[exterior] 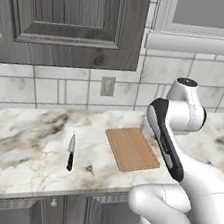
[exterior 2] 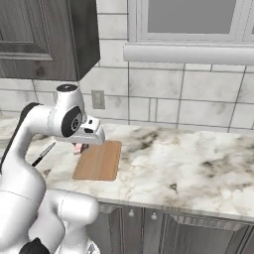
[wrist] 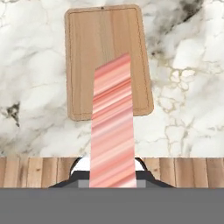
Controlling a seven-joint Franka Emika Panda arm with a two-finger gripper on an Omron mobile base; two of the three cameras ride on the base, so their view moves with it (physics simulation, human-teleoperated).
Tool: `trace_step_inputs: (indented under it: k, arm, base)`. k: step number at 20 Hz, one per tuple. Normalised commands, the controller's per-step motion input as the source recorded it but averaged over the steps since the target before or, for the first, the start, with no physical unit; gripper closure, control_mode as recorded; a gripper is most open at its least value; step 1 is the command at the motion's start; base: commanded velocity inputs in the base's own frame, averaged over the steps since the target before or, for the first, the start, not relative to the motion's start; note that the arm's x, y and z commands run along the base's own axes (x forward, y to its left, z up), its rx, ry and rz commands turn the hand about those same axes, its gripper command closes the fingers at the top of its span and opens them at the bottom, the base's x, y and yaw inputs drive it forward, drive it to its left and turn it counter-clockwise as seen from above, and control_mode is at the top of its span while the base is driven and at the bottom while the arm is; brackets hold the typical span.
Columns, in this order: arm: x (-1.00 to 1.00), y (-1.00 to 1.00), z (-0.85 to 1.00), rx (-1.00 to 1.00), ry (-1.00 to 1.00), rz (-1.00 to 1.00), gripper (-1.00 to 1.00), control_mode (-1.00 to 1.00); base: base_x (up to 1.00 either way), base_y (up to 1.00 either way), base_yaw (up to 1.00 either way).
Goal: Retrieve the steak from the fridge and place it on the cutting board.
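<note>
Fingers (wrist: 113,177) pinching the steak (wrist: 112,127), held above the cutting board (wrist: 85,43) on the marble bench (exterior: 24,142); black-handled knife (exterior: 71,152) lying left of the board.

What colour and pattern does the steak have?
Pinkish-red with paler diagonal streaks; the steak shows best in the hand view, above the cutting board.

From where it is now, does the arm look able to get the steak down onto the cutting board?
Probably yes. The hand holds the steak above the cutting board, whose top is bare; the knife lies apart, off to one side.
</note>
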Motion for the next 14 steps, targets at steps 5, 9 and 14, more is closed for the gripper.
trace_step_inputs:
  k: [5,9,14]
  arm:
    - [0.83,0.00,-0.74,-0.01,0.20,0.14,1.00,-1.00]
    - [0.78,0.00,-0.77,-0.01,0.07,0.14,1.00,-1.00]
    - [0.74,0.00,-0.67,-0.01,0.03,0.17,1.00,-1.00]
  base:
    - [0.00,0.00,0.00]
    - [0.00,0.00,0.00]
    - [0.00,0.00,0.00]
